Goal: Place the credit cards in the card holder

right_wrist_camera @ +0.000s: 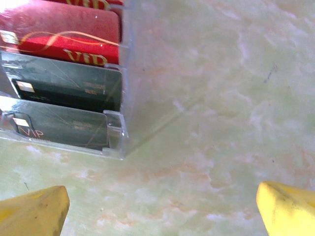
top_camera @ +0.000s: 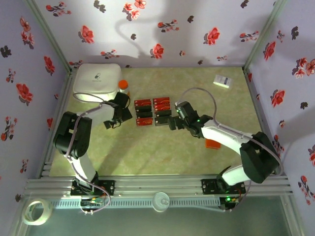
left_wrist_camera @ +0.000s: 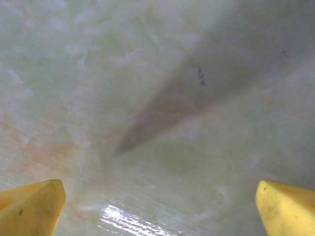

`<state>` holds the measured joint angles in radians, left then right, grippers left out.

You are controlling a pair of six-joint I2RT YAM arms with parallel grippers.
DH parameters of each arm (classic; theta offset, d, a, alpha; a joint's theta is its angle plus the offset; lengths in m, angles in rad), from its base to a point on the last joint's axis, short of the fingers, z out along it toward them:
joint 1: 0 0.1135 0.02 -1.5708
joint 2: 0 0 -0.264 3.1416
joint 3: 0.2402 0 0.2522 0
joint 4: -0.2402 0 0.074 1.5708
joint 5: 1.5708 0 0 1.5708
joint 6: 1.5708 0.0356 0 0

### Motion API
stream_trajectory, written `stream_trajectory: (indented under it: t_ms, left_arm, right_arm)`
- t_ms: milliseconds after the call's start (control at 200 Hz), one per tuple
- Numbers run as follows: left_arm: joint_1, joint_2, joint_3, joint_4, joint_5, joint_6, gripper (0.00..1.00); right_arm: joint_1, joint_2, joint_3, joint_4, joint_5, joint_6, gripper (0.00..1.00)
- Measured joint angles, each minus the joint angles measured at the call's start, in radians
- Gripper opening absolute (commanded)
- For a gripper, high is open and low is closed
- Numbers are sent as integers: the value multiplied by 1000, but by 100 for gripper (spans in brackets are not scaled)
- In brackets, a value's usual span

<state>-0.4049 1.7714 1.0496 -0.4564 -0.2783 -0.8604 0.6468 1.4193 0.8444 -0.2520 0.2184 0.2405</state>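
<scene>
Red and black credit cards lie in two columns, left (top_camera: 143, 112) and right (top_camera: 161, 110), at mid-table. In the right wrist view a red card (right_wrist_camera: 64, 37) and two black ones (right_wrist_camera: 64, 83) sit in the steps of a clear tiered rack (right_wrist_camera: 115, 135). My right gripper (top_camera: 173, 124) (right_wrist_camera: 162, 211) is open just beside the right column, with bare table between its yellow fingers (right_wrist_camera: 34, 211). The left gripper (top_camera: 112, 123) (left_wrist_camera: 160, 206) is open over bare table, left of the cards. The orange card holder (top_camera: 212, 143) lies partly hidden under my right forearm.
A white rounded box (top_camera: 97, 80) stands at the back left, with a small orange bottle (top_camera: 123, 86) next to it. A white slip (top_camera: 222, 81) lies at the back right. Flowered walls close in three sides. A tape roll (top_camera: 37, 210) sits outside the front rail.
</scene>
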Motion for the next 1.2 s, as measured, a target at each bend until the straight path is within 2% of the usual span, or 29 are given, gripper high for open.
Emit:
stream_trajectory:
  t_ms: [395,965,1200]
  left_arm:
    - [-51,11,48,0,-3,-26,100]
    - [-193,261,377,-7,-2,-63,100]
    - [-199,277,389,-5,0,-61,100]
  right_arm:
    - [-190,-154,-31,-74,-155,113,99]
    - [-404,-277,-109,-150,-319,222,99]
    - [-457,-320,-109,-208,-332,278,99]
